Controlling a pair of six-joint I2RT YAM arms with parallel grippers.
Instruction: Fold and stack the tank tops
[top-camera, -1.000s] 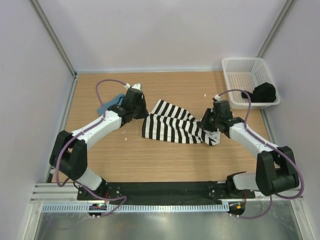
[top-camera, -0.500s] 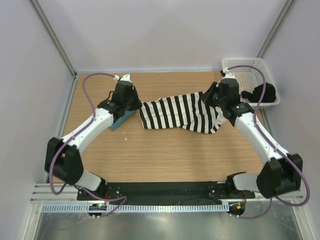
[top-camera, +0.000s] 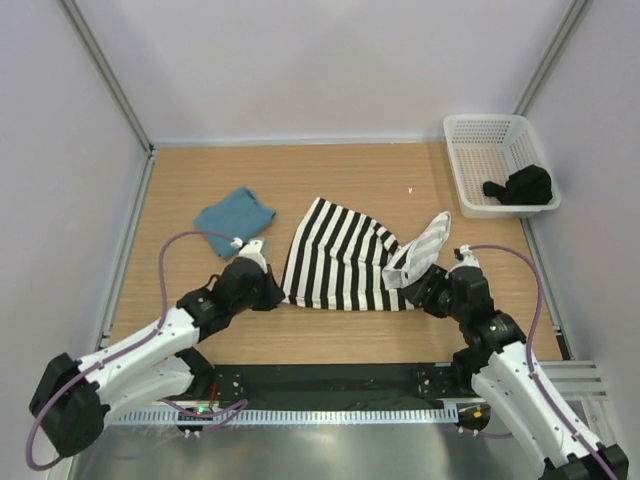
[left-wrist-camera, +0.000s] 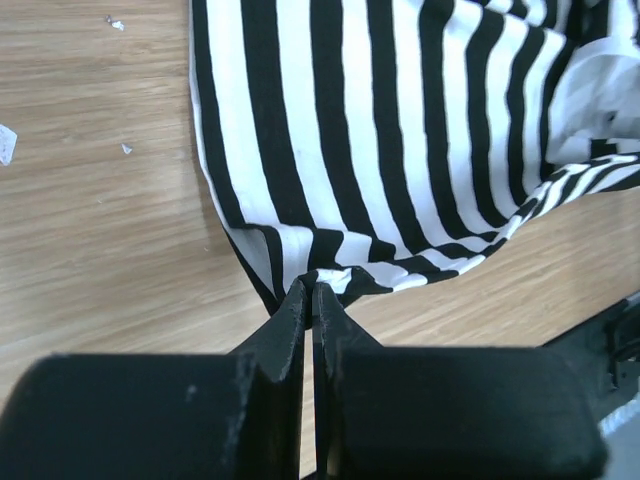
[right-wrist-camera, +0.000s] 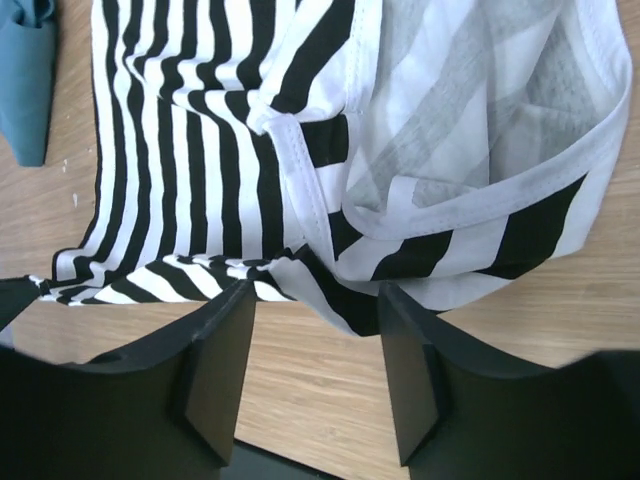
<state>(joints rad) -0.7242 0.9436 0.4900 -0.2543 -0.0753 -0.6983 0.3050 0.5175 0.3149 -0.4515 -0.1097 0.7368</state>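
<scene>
Both arms have drawn back, dragging the black-and-white striped cloth tank top (top-camera: 340, 265) across the tabletop (top-camera: 200, 180), near the teal-blue cloth tank top (top-camera: 235, 213). Left wrist: left claw (left-wrist-camera: 312, 292) pinches its hem (hold that). Right wrist: right claw (right-wrist-camera: 315, 375), spread, should retake the flipped strap corner.

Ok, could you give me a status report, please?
Left gripper shut on striped top corner. Right gripper open. Teal top lies apart. Nothing obstructing.
</scene>
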